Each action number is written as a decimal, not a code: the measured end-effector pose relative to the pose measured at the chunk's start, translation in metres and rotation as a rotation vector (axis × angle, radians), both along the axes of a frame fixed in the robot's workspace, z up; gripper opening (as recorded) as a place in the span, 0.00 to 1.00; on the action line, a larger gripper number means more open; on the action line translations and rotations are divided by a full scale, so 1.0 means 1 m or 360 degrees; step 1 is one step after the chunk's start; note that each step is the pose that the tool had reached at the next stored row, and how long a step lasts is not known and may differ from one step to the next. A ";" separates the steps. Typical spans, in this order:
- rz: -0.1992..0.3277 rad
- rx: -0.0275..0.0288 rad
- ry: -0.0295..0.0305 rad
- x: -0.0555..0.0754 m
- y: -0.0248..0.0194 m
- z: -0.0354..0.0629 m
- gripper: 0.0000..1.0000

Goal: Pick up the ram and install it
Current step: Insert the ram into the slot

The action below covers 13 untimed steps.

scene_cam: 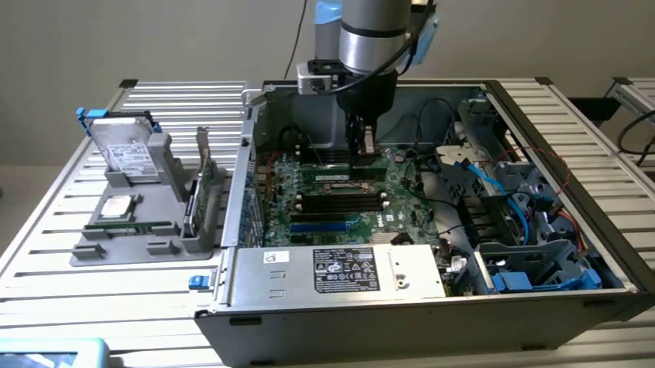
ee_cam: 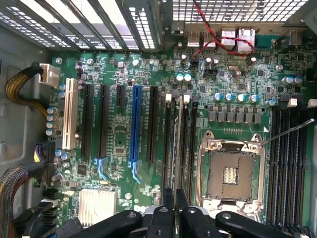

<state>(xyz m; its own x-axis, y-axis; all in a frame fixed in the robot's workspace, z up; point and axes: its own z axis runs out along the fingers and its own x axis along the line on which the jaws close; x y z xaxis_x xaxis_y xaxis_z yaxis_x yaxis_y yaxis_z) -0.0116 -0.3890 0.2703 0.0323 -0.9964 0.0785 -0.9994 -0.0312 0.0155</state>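
The ram [scene_cam: 325, 163] is a narrow dark-green strip with darker chips. In the exterior view it lies level, running toward the exterior view's left from under the tool [scene_cam: 361, 149]. It sits inside the open computer case [scene_cam: 409, 330], and from that camera it appears just far of the CPU socket [scene_cam: 336, 178]. The tool is pressed almost together, pinching the ram by its flat faces.

The wrist view adds the ram [ee_cam: 174, 144] seen edge-on, a thin pale line leading out from between the black fingertips [ee_cam: 168, 198] of the tool [ee_cam: 175, 193]. That line runs along the black memory slots [ee_cam: 184, 144], which lie between the blue slot [ee_cam: 134, 124] and the socket [ee_cam: 232, 173]. I cannot tell whether the edge is already in a slot or just above one. This view also adds a second bank of empty black slots [ee_cam: 289, 163] beyond the socket and a white slot [ee_cam: 69, 114].

The exterior view adds the slatted counter [scene_cam: 103, 307] and a grey tray [scene_cam: 113, 254] to the exterior view's left of the case. The tray carries a silver hard drive [scene_cam: 128, 149] propped up at its far end and an expansion card [scene_cam: 202, 176] on edge beside the case. A narrow green strip [scene_cam: 128, 228] lies toward the tray's near side, and I cannot tell what it is.
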 end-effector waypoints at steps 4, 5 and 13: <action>-0.0003 -0.00023 0.00002 0.000 -0.0004 -0.0024 0.13; -0.0003 -0.00028 0.00002 0.000 -0.0007 -0.0029 0.13; -0.0003 -0.00078 0.00001 0.000 -0.0043 -0.0078 0.13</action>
